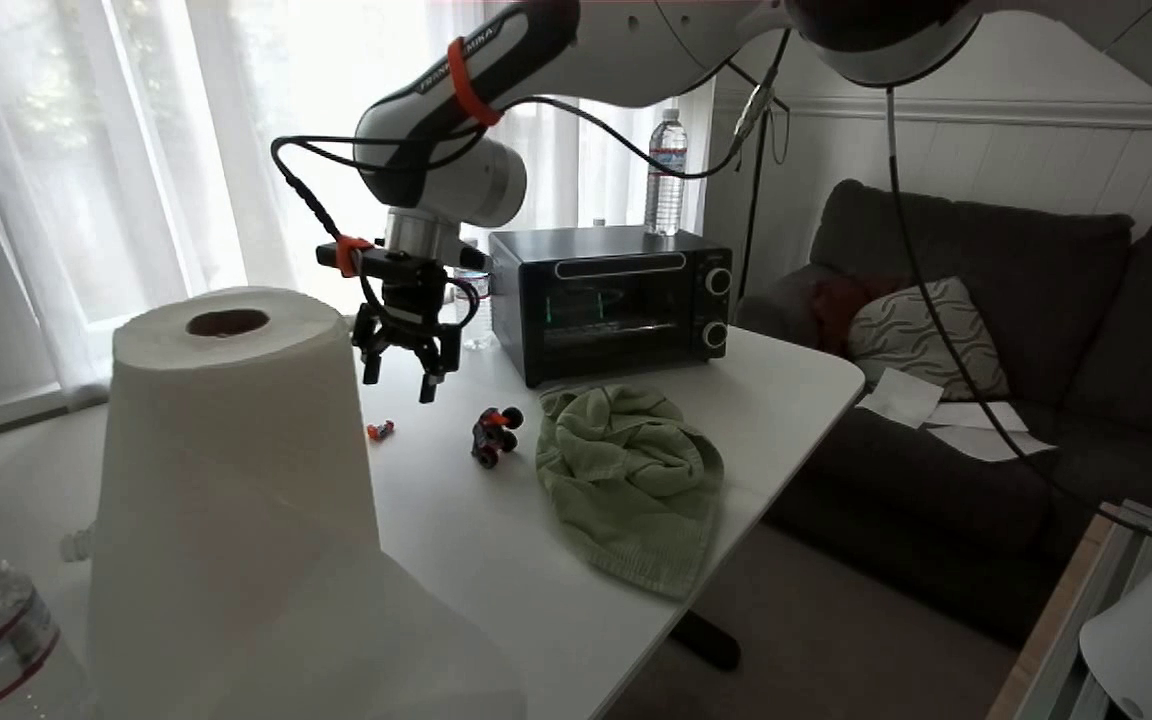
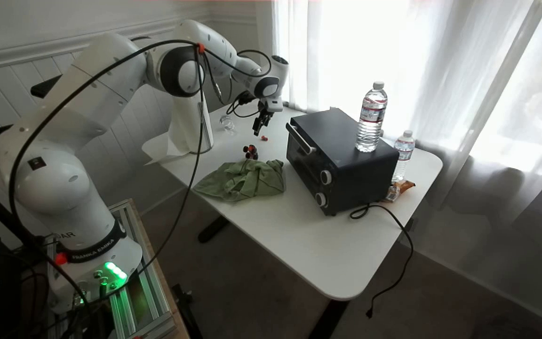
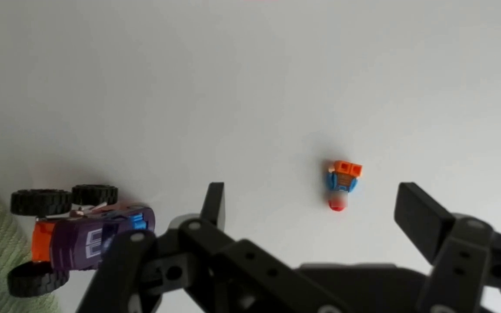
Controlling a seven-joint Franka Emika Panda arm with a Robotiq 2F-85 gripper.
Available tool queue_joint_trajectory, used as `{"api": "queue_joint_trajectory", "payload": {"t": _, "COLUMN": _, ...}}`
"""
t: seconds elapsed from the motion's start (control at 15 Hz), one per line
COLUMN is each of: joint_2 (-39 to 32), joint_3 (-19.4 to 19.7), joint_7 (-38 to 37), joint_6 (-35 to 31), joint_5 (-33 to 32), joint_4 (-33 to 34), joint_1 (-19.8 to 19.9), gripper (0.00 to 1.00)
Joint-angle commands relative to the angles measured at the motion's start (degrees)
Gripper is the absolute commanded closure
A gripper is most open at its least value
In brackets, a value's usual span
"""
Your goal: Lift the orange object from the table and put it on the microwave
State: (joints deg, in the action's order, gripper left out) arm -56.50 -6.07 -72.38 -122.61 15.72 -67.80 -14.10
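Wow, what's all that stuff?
Table: one, white, centre
Toy figure: one, orange/blue/red, on table
Towel: one, green, on table
Toy truck: one, purple/orange, near towel
Toaster oven: one, black, on table
Water bottles: three or more, clear, toaster oven and table
Wrapper: one, orange, near toaster oven
Paper roll: one, white, on table
Sofa: one, dark grey, background
Pillow: one, pale, sofa
Papers: several, white, sofa
Curtains: some, white, background
Robot arm: one, mostly white, over table
Gripper: one, black, open above table

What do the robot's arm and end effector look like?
The arm is white and rounded, with black sections; a black band near its bottom reads FRANKA EMIKA. Black cables run along it, with orange straps in places. The end effector is black, with hinged, blunt-tipped fingers.
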Motion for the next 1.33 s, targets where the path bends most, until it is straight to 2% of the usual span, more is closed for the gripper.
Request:
{"api": "queue_joint_trajectory", "payload": {"t": 0.0, "joint_2": -4.5, "joint_3": -0.7, "joint_7": -1.6, "joint_6": -1.5, "joint_5": 2.5, "joint_4": 5.1, "joint_1": 0.4, "gripper": 0.0}}
{"api": "queue_joint_trajectory", "payload": {"t": 0.8, "joint_2": -13.7, "joint_3": -2.2, "joint_7": -6.8, "joint_6": -0.2, "joint_5": 3.6, "joint_4": 17.1, "joint_1": 0.4, "gripper": 0.0}}
{"api": "queue_joint_trajectory", "payload": {"t": 0.87, "joint_2": -14.3, "joint_3": -2.5, "joint_7": -6.9, "joint_6": -0.3, "joint_5": 3.7, "joint_4": 18.0, "joint_1": 0.4, "gripper": 0.03}}
{"api": "queue_joint_trajectory", "payload": {"t": 1.0, "joint_2": -15.5, "joint_3": -2.7, "joint_7": -7.3, "joint_6": -0.1, "joint_5": 3.5, "joint_4": 19.5, "joint_1": 0.4, "gripper": 0.21}}
{"api": "queue_joint_trajectory", "payload": {"t": 1.07, "joint_2": -16.0, "joint_3": -2.7, "joint_7": -7.4, "joint_6": 0.0, "joint_5": 3.4, "joint_4": 20.1, "joint_1": 0.3, "gripper": 0.26}}
{"api": "queue_joint_trajectory", "payload": {"t": 1.27, "joint_2": -17.1, "joint_3": -2.9, "joint_7": -7.7, "joint_6": 0.3, "joint_5": 3.3, "joint_4": 21.7, "joint_1": 0.4, "gripper": 0.37}}
